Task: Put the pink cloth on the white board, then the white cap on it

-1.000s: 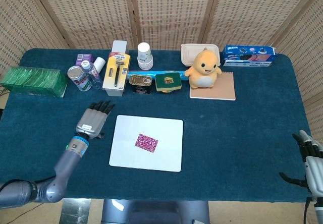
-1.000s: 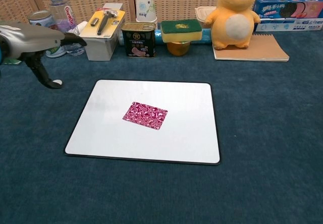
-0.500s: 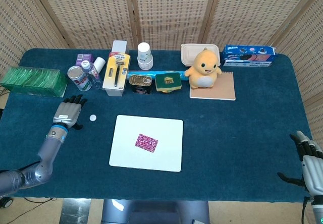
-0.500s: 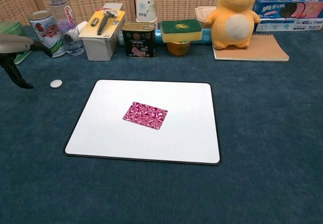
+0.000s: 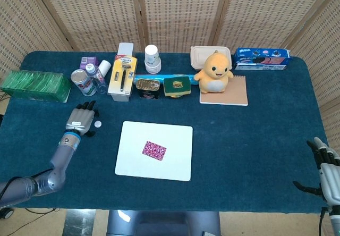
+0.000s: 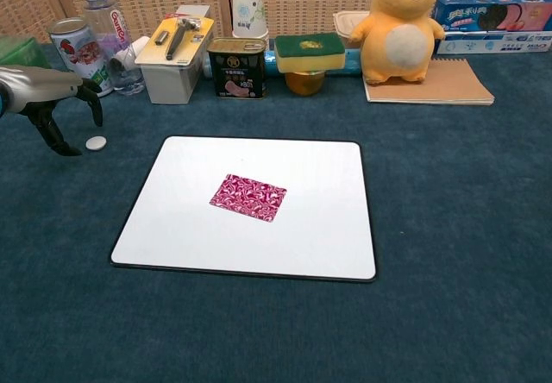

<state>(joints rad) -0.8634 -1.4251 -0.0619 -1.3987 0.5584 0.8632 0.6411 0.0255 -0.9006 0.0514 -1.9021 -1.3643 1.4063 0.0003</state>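
The pink patterned cloth lies flat near the middle of the white board. A small round white cap sits on the blue table left of the board. My left hand hovers just left of the cap, fingers apart and curved down, holding nothing. At the table's front right corner my right hand hovers with fingers spread and empty; the chest view does not show it.
Along the back stand a green box, a can, a bottle, a razor pack on a box, a paper cup, a tin, a sponge on a jar, and a yellow plush toy on a notebook.
My left hand pulled away to the left, uncovering the cap on the table, then came back right towards it. The cloth, board and right hand stay put.
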